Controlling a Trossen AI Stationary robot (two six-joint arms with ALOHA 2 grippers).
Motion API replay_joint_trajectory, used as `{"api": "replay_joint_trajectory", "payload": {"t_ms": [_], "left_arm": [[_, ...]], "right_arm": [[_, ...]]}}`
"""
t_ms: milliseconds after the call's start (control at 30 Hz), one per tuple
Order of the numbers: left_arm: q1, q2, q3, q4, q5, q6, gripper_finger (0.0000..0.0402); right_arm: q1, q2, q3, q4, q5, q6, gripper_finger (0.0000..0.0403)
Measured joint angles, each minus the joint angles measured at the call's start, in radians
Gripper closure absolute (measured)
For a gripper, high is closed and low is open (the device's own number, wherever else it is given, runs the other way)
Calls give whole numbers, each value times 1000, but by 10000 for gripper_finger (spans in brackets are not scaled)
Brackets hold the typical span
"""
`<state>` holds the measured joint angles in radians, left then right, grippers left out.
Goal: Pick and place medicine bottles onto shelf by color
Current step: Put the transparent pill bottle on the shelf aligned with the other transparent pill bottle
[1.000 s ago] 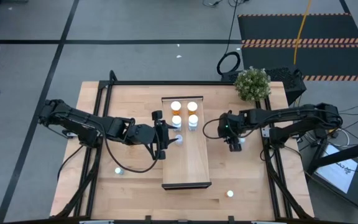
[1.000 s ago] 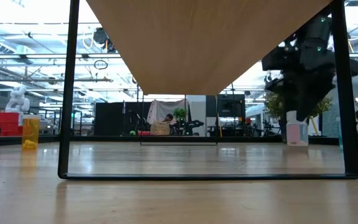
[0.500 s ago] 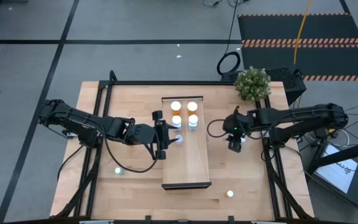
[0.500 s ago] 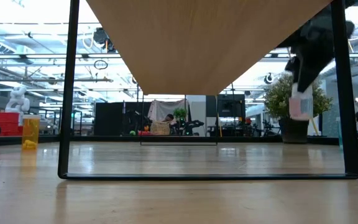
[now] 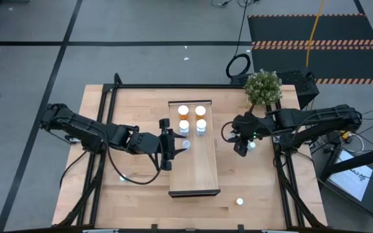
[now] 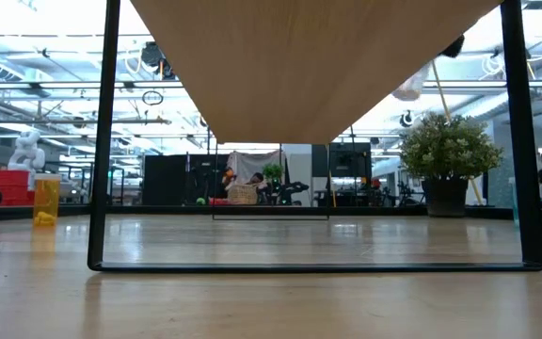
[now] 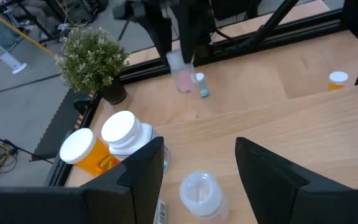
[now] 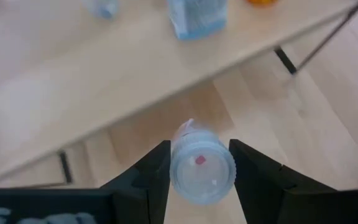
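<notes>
Partly sorted shelf, with both arms engaged. Four medicine bottles (image 5: 192, 118) are standing in a two-by-two block at the far end of the shelf (image 5: 195, 171): two orange ones at the far side, two white ones just nearer. The near end of the shelf is lying bare. The left pincer (image 5: 174, 145) is reaching over the shelf's left edge, its fingers standing apart around a clear bottle (image 7: 199, 194) that is resting on the shelf; the wrist view leaves a gap on each side, so it is not gripped. The right pincer (image 5: 241, 144) is hovering over the worktop (image 5: 135, 103) to the right of the shelf, clamped on a pale bottle (image 8: 202, 169) and carrying it clear of the surface. Three more bottles are waiting on the worktop, one near left (image 5: 123, 177), one near right (image 5: 239, 201) and one by the right pincer. By this count, about half the sorting appears finished.
</notes>
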<state>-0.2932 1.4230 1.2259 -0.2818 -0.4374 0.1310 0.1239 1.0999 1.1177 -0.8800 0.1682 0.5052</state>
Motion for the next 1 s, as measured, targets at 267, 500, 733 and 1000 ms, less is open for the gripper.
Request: {"api": "replay_joint_trajectory", "payload": {"t_ms": [267,500,733,1000], "left_arm": [[0,0,0,0,0,17,202],[-6,0,0,36,0,23,202],[-54,15,0,162,70,79,202],[-61,54,-2,267,73,94,203]], "right_arm": [[53,77,156,30,37,32,257],[73,203,291,61,41,49,254],[112,248,309,178,42,7,254],[127,250,310,259,71,-25,253]]}}
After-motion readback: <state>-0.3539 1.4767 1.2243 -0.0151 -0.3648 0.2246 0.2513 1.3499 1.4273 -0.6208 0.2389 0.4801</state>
